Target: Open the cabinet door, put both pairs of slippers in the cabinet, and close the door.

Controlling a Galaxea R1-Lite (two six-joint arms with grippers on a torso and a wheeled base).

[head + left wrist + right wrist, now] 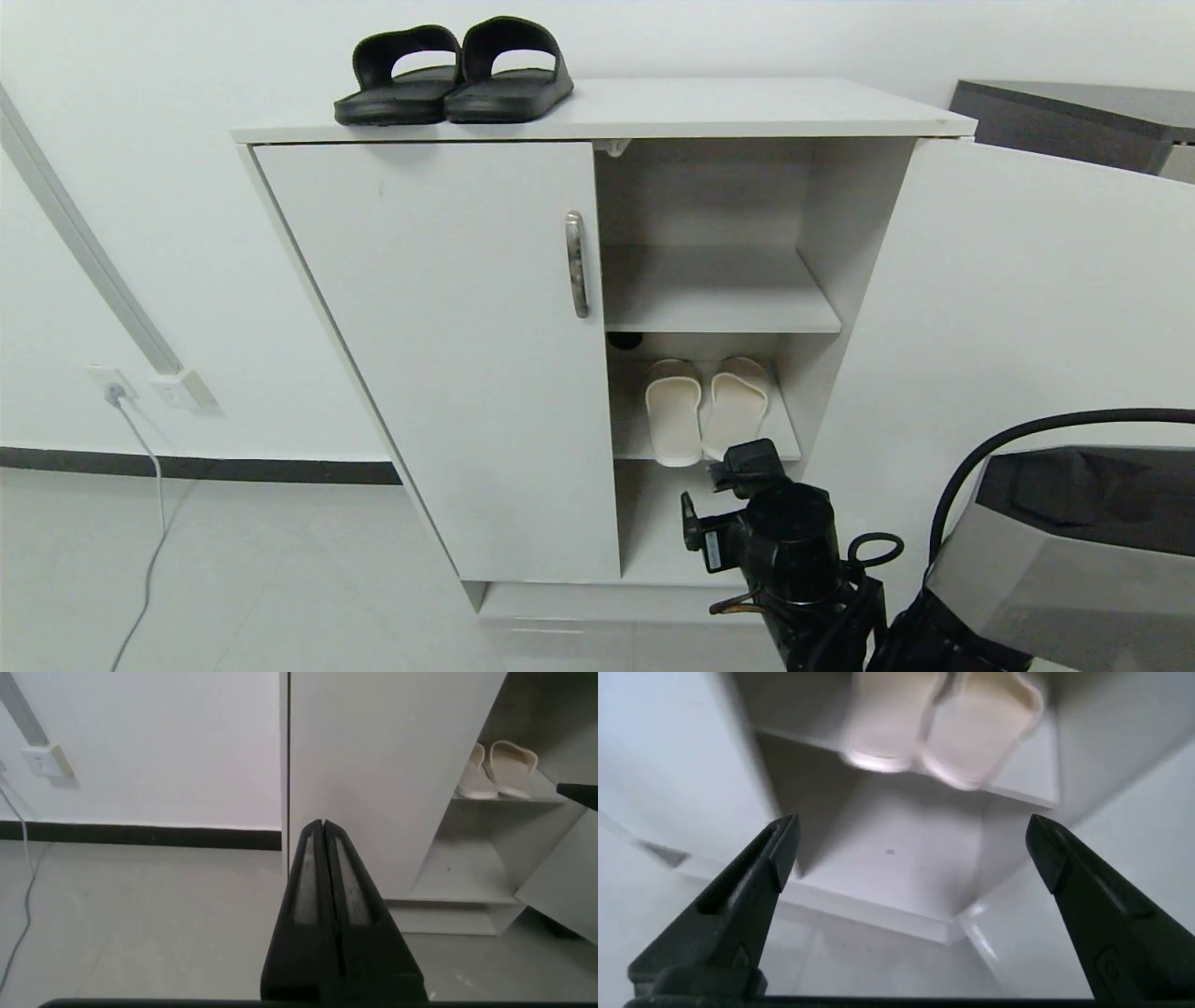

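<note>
Inside the white cabinet (448,373) lie cream foam slippers (705,406), black rubber slippers (455,75) on top; right end effector (915,849) apart, left end effector (323,835) together.

Your right arm (789,546) is matte black — a stout cylindrical joint, thin looping cables; left gripper (324,826) and right gripper (912,829) carry long tapered black fingers (738,905).

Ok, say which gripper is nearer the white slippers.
Right. The right gripper hangs open in front of and below the white slippers; the left gripper, shut, is farther back, away from the closed door.
</note>
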